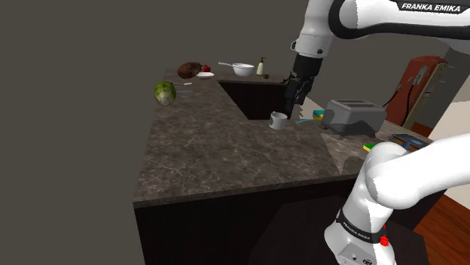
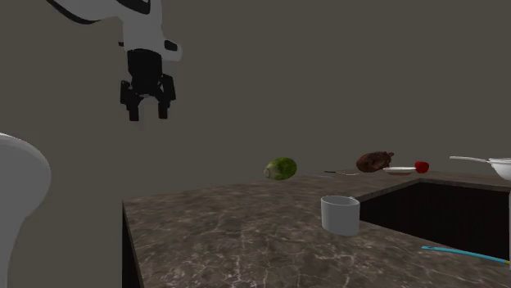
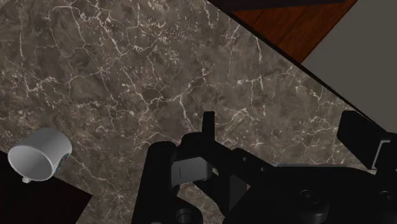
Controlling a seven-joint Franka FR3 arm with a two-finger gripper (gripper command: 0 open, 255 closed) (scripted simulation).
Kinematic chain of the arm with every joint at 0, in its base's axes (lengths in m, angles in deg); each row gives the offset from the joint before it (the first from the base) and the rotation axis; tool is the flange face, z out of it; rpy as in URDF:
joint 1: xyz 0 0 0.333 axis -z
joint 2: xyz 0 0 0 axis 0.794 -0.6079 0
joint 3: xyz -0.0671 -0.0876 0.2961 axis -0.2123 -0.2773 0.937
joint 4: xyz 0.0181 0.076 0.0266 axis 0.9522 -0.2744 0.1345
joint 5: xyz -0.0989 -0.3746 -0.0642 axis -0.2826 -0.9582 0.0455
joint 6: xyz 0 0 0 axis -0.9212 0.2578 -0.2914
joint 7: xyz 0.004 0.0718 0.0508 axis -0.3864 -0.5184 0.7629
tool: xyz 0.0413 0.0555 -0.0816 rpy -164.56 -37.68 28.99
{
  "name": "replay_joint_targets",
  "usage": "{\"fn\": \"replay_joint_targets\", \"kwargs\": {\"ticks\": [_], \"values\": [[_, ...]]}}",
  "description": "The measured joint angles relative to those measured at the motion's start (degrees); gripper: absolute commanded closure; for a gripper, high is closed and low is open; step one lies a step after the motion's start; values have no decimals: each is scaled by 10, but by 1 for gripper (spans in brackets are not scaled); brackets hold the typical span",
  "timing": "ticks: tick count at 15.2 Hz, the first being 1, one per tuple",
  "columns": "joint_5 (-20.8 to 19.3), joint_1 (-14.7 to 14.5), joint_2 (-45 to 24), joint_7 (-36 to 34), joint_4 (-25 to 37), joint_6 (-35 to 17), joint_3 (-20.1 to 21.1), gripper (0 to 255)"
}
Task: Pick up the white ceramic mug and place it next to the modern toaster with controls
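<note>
Dark veined countertop (image 1: 226,150) wraps a dark recess (image 1: 260,94), and the pale grey mug (image 1: 279,120) stands upright at the recess's edge, right of centre in the shoulder view, with the toaster (image 1: 352,117) near it toward the right. High in the second exterior view's upper left hangs the gripper (image 2: 146,113), its 2 fingers apart and empty, so this looks like the reach before the grasp. Next it must centre over the mug, descend and straddle its wall before closing.

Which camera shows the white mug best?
The second exterior view: the white mug stands upright and unobstructed on the marble counter. In the shoulder view the mug is distant, beside the claw. The wrist view sees the mug obliquely from above.
</note>
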Motion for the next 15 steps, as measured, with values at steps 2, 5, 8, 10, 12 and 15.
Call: {"fn": "replay_joint_targets", "kwargs": {"ticks": [2, 5, 8, 10, 12, 15], "values": [[-4, 2, -3, 7, -2, -4, -6, 0], [-23, 11, -31, 36, -4, -30, -33, 0], [-44, 21, -65, 72, -4, -60, -66, 0], [-56, 27, -87, 94, -6, -81, -85, 0], [-67, 33, -119, 119, 3, -102, -108, 0], [-78, 39, -170, 153, 25, -129, -137, 0]]}}
